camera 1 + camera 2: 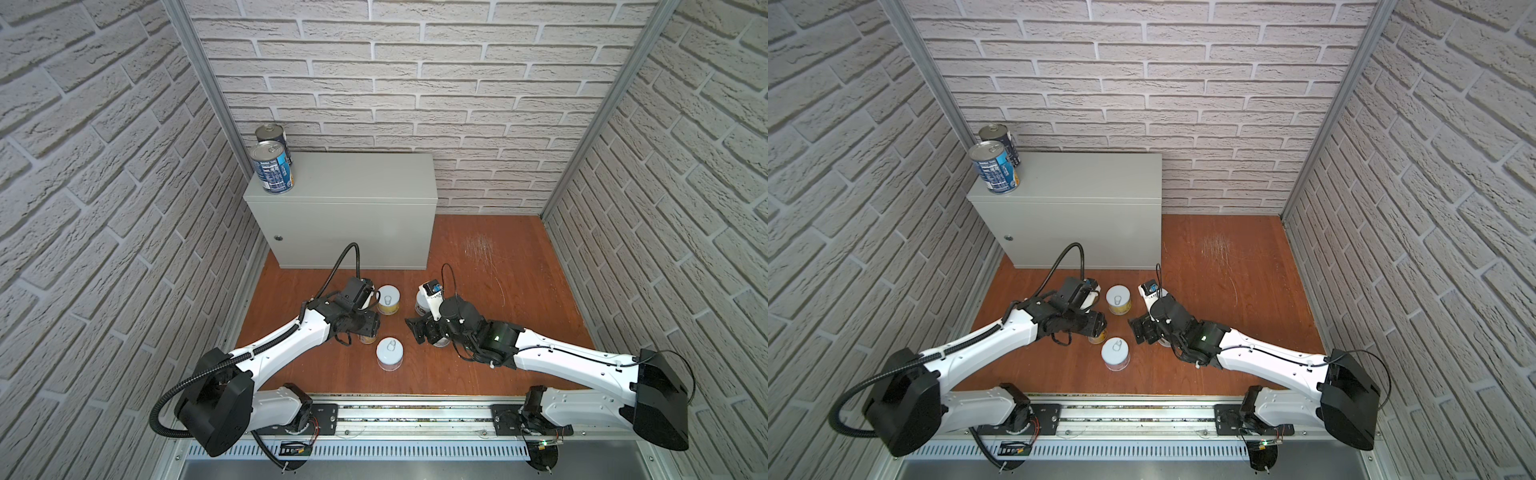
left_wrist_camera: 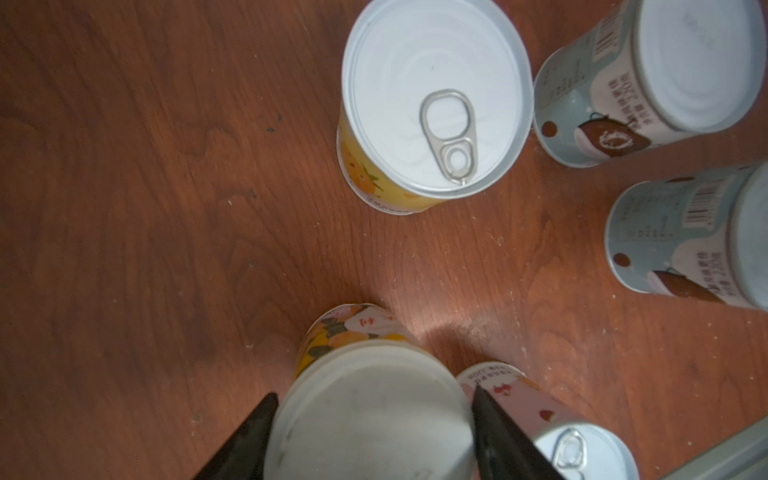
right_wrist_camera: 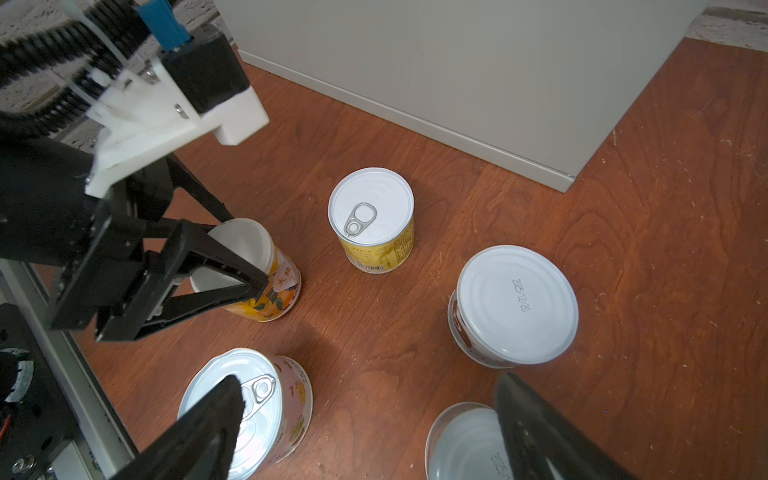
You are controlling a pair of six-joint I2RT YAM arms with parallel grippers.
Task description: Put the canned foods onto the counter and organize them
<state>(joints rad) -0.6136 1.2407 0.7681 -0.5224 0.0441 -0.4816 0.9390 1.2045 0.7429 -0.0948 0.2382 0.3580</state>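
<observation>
Left claw (image 2: pixel 374 392) grips the orange can (image 3: pixel 280 291), seemingly resting on the floor (image 3: pixel 582 249). Right claw (image 3: pixel 370 384) hangs wide open above four other short cans (image 3: pixel 376 232). Two blue cans (image 1: pixel 274 174) stand on the counter's (image 1: pixel 361 178) left end.

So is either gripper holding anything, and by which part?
The left gripper clamps the short orange-yellow-labelled white-topped metal can by its sides at the top rim; the right gripper is open, holding nothing.
</observation>
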